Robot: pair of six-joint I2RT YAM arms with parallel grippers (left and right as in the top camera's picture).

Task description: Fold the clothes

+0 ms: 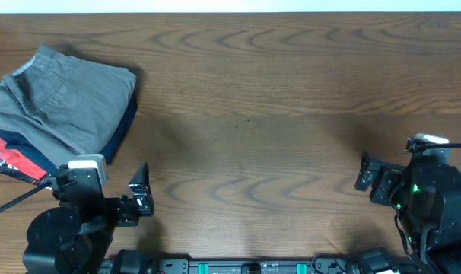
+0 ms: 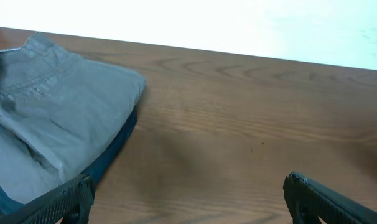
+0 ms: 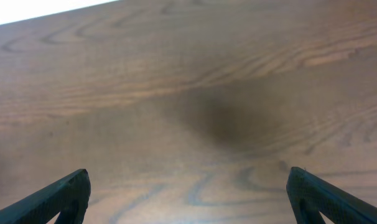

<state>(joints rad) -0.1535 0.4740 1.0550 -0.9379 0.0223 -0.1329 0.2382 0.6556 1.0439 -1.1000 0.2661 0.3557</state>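
The grey shorts (image 1: pixel 63 103) lie folded at the far left of the table, on top of a folded navy-blue garment. They also show in the left wrist view (image 2: pixel 51 118), up and left of the fingers. My left gripper (image 1: pixel 139 194) is open and empty near the front edge, right of the pile; its two fingers (image 2: pixel 188 193) frame bare wood. My right gripper (image 1: pixel 367 176) is open and empty at the front right, over bare wood (image 3: pixel 188 186).
The navy-blue garment (image 1: pixel 124 129) shows as an edge under the shorts. A red garment with a black edge (image 1: pixel 10 160) lies at the left edge under the pile. The wooden table (image 1: pixel 276 114) stretches between the arms.
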